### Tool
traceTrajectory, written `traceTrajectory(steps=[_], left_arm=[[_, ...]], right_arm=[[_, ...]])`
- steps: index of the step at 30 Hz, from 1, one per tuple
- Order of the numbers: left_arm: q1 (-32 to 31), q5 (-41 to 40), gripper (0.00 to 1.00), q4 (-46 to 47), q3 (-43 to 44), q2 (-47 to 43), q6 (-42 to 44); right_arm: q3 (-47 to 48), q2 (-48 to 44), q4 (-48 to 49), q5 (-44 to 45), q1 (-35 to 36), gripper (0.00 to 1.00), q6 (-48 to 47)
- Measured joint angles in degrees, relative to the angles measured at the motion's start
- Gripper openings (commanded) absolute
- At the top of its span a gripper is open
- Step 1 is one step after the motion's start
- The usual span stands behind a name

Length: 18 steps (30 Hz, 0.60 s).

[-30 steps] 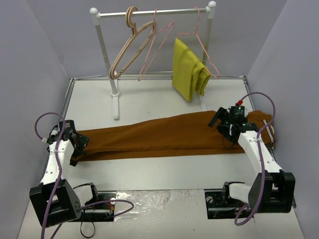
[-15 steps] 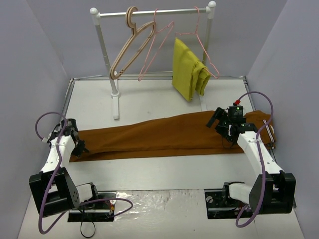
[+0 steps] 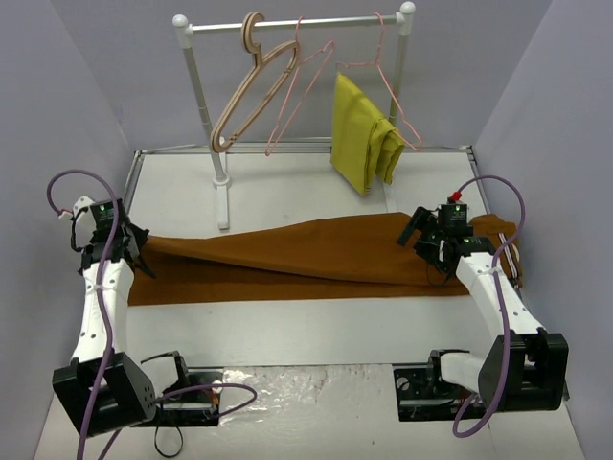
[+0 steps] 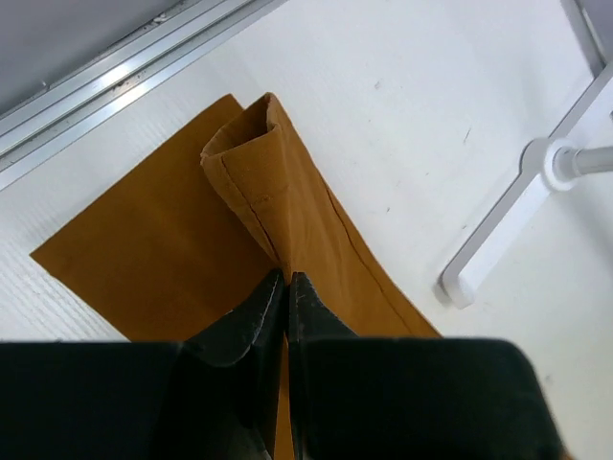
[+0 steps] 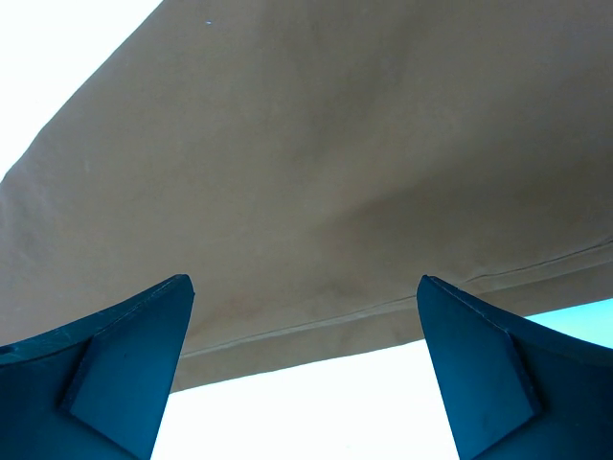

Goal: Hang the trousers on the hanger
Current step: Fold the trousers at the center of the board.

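The rust-brown trousers (image 3: 287, 259) lie flat across the table, legs to the left, waist at the right under my right arm. My left gripper (image 3: 137, 257) is shut on the upper leg's hem and holds it raised above the lower leg. In the left wrist view the left gripper (image 4: 287, 280) pinches a fold of the trousers (image 4: 278, 192), the cuff standing up ahead of the fingers. My right gripper (image 3: 431, 254) hovers open over the waist end. The right wrist view has that gripper (image 5: 305, 280) wide open above the trousers (image 5: 335, 172). The empty pink wire hanger (image 3: 297, 57) hangs on the rail.
A white clothes rack (image 3: 287, 23) stands at the back, its foot (image 3: 222, 196) close to the trouser legs and also seen as the rack foot (image 4: 498, 230). It carries a wooden hanger (image 3: 251, 91) and a second pink hanger holding a mustard-yellow garment (image 3: 359, 134). Grey walls enclose the table.
My left gripper closed on the end of the upper trouser leg, then rose and drew back left, lifting that hem off the lower leg. The right arm stayed put.
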Motion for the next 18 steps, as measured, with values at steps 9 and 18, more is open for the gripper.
traceTrajectory(steps=[9,18], left_arm=[[0.0,-1.4,0.02,5.9,-16.5,-4.8,5.4],[0.0,-5.5,0.02,7.3,-17.2,-3.2,5.7]], right_arm=[[0.0,0.0,-0.3,0.4,0.3,1.00,-0.4],[-0.5,0.0,-0.8,0.4,0.3,1.00,-0.4]])
